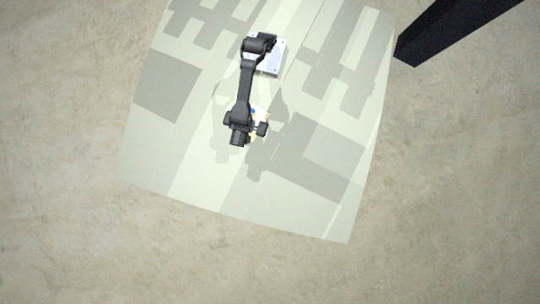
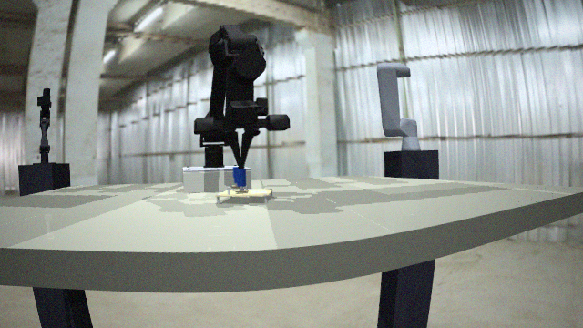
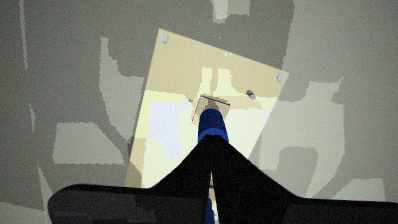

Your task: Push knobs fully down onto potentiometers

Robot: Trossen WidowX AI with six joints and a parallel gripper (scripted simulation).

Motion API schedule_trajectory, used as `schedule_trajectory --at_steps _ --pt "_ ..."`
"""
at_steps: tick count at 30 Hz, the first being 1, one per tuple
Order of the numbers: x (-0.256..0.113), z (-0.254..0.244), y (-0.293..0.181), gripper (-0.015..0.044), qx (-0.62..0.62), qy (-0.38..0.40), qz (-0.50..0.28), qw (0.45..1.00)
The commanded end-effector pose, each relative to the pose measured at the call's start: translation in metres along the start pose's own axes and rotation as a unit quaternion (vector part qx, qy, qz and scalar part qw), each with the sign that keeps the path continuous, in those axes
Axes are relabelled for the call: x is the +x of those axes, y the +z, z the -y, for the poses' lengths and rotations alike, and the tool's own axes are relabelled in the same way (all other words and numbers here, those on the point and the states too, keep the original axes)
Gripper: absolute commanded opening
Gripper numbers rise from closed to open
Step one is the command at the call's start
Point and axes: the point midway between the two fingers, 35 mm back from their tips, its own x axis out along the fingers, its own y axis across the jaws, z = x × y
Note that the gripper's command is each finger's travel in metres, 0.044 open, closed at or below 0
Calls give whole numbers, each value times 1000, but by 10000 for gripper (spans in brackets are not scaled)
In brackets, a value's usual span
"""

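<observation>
The circuit board (image 1: pixel 261 113) (image 2: pixel 260 194) (image 3: pixel 175 65) stands on short legs on the table. A blue knob (image 2: pixel 242 178) (image 3: pixel 212 120) stands upright over a square potentiometer (image 3: pixel 197 112) on the board. My gripper (image 2: pixel 241 168) (image 3: pixel 211 141) is shut and empty, its tips together at this knob's top, apparently touching it. Whether this knob sits against its potentiometer cannot be told. The other blue knob (image 1: pixel 252 111) stands on the board's side nearer the arm's base; part of it (image 3: pixel 209 211) shows between the fingers in the wrist view. Its lower end is hidden.
A small grey post (image 3: pixel 251 94) stands on the board near a corner screw (image 3: pixel 281 77). The arm's white base box (image 1: pixel 276 59) (image 2: pixel 193 179) is behind the board. Two other arms on dark pedestals stand beyond the table.
</observation>
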Motion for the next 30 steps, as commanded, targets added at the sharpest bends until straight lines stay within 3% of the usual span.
schedule_trajectory --at_steps 1,30 --pt "15 0 2 0 -2 -2 -3 1000" --pt "19 0 2 0 -2 -2 -3 1000"
